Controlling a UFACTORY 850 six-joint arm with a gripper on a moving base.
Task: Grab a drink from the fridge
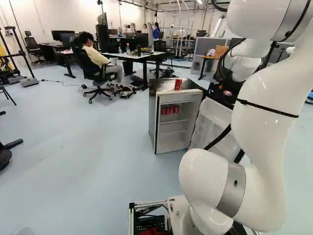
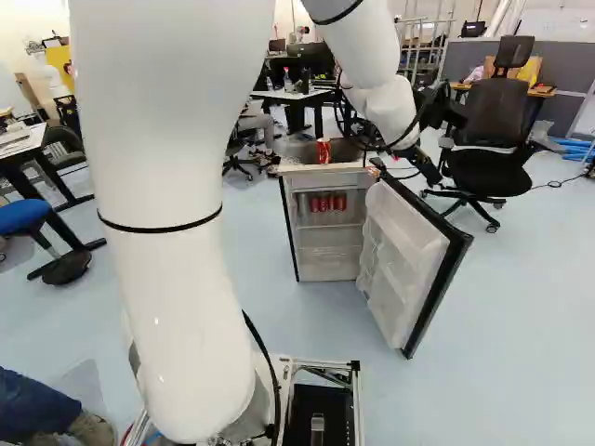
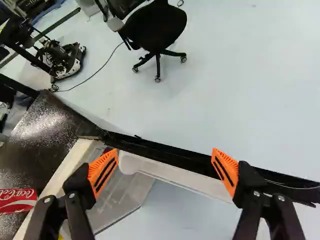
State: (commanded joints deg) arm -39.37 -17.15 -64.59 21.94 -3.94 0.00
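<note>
Wrist view showed the claw spread over the open door; a good next move likely meant clearing its edge, then reaching left and down for the red cans inside the fridge; only the base views showed those; the wrist view caught just the lone can on top.

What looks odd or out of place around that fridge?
The white-lined black door hangs wide open, probably wasting cold, and one red metal can sits on top of the small dark-bodied fridge, apart from the similar cans shelved inside. I see no spill.
</note>
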